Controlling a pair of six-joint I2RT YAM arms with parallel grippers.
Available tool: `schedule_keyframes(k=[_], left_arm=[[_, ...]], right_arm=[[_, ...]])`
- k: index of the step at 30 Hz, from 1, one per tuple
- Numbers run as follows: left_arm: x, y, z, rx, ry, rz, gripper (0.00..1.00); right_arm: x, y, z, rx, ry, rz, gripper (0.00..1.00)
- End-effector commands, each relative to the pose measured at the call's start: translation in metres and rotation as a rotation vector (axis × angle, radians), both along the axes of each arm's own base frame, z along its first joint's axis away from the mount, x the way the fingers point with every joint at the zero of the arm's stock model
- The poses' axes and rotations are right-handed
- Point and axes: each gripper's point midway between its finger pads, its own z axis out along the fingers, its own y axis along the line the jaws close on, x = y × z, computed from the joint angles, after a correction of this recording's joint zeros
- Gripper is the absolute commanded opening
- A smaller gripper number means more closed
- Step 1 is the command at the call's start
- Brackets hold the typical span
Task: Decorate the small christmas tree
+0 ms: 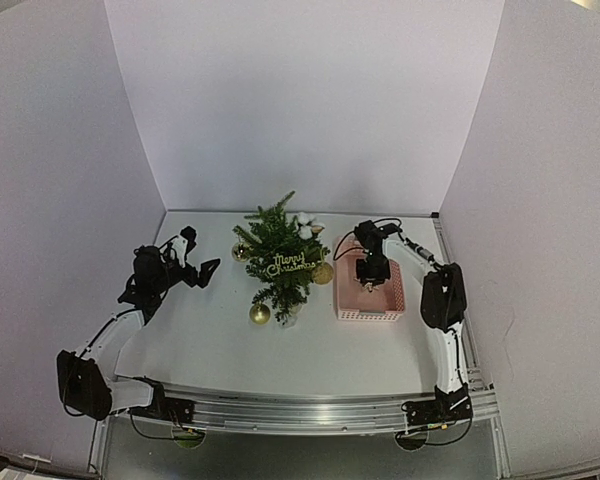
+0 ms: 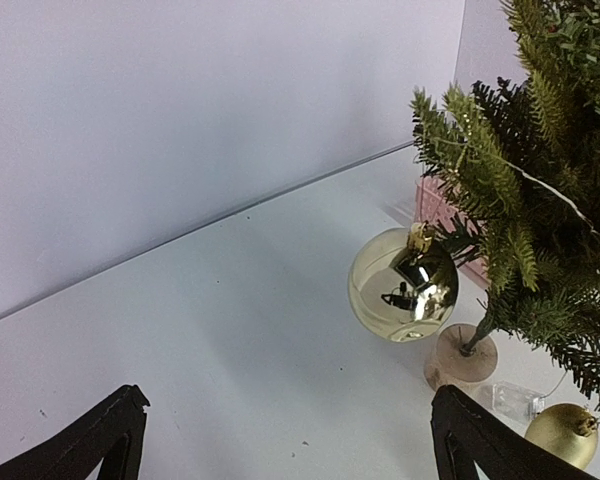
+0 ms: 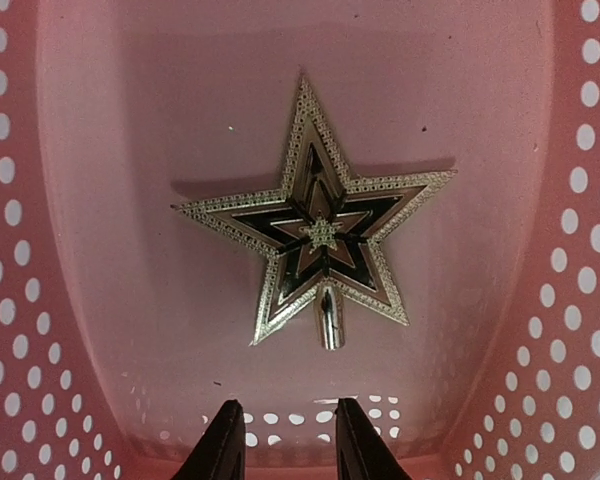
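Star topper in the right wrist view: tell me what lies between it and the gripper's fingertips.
Only bare floor of the pink basket separates the gold star topper from the right gripper, as the right wrist view shows.

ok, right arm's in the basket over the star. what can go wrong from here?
1. The star lies flat on the basket floor, with the right gripper narrow and short of it: a pinch may close on nothing or skid it.
2. The basket walls are close; a finger could catch and drag it.
3. The tree has a small base; pressing the star on could tip it.
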Motion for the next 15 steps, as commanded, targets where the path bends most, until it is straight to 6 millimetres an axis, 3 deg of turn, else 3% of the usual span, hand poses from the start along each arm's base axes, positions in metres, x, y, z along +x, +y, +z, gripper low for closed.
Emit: schedule_keyframes(k=[1, 6, 15], left_arm=[[0.012, 0.005, 0.023, -0.007, -0.062, 0.029, 1.0], [0.017, 0.007, 0.025, -0.005, -0.07, 0.036, 1.0], [0.023, 0.012, 0.026, 0.01, -0.089, 0.046, 1.0]], right_arm=[[-0.002, -0.007, -0.01, -0.036, 0.055, 0.016, 0.3], [0.005, -0.018, -0.017, -0.053, 0.059, 0.0, 0.27], [0.013, -0.018, -0.027, -0.022, 0.075, 0.007, 0.23]])
